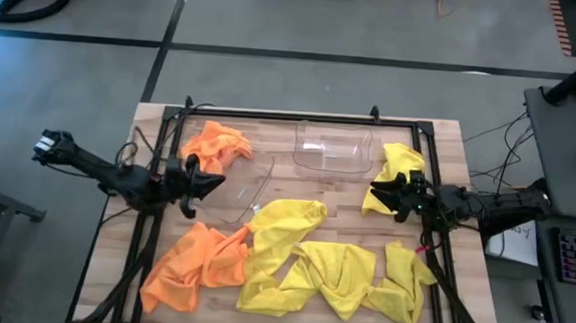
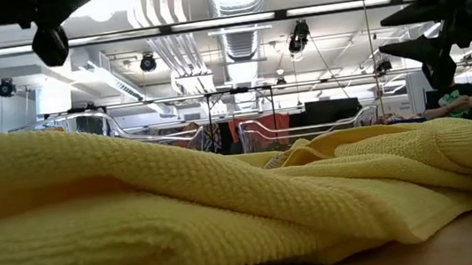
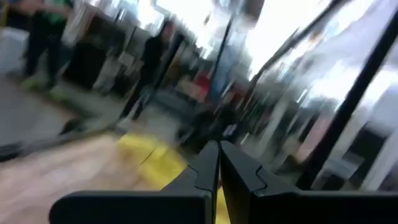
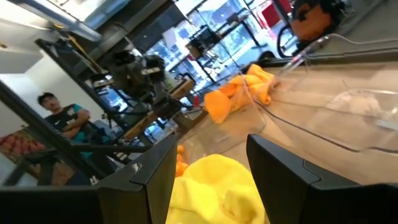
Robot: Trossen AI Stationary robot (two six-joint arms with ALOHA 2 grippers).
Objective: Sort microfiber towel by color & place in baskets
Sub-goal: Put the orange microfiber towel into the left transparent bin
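I take the clear basket at the table's far middle (image 1: 332,147) as my landmark. My right gripper (image 1: 383,196) hovers just off that basket's right end, on the near side, with its jaws spread apart; the right wrist view shows the two dark fingers (image 4: 283,171) well separated with nothing clamped between them. A crumpled yellow towel (image 1: 394,174) lies right under and just beyond that gripper, and its bunched length runs roughly from the far edge toward the near edge of the table. My left gripper (image 1: 204,184) hangs on the landmark's left, next to the second clear basket (image 1: 242,191), which sits tilted there with one orange towel (image 1: 217,145) against its far-left corner. Its jaws read as closed and empty: in the left wrist view the fingertips (image 3: 219,163) meet with no cloth between them. Nearer to me than the landmark, a second orange towel (image 1: 197,264) lies at the near left and a spread of yellow towels (image 1: 331,269) fills the near middle and right. I judge the move to hinge on this: the yellow towel beside the landmark lies straight below the right jaws, so the right arm is plainly the nearer one, and the landmark basket is just beside the pick. No towel sits in the landmark basket yet; I cannot tell about the tilted one.
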